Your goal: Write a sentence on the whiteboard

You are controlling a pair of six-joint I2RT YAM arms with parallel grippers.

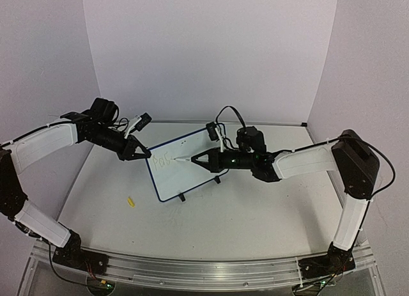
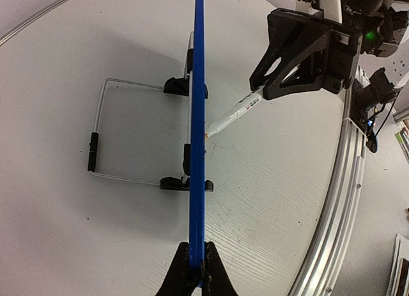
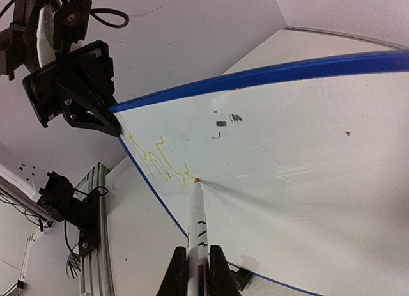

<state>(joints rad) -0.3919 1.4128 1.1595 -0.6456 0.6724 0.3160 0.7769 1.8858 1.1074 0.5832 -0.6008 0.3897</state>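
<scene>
The whiteboard (image 1: 182, 178) stands tilted on its feet mid-table, its frame blue. My left gripper (image 1: 144, 152) is shut on the board's left edge; the left wrist view shows the blue frame (image 2: 198, 117) edge-on, pinched between the jaws of my left gripper (image 2: 197, 270). My right gripper (image 3: 198, 273) is shut on a white marker (image 3: 198, 219), whose orange tip touches the board face (image 3: 300, 155). The sentence (image 3: 156, 158) is a few faint yellow letters beside the tip, near the board's left end (image 1: 163, 160). From above, my right gripper (image 1: 193, 159) faces the board.
A small yellow marker cap (image 1: 131, 201) lies on the table in front of the board's left end. A wire stand (image 2: 101, 136) props the board from behind. An aluminium rail (image 1: 192, 270) runs along the near edge, and walls close in the back and sides.
</scene>
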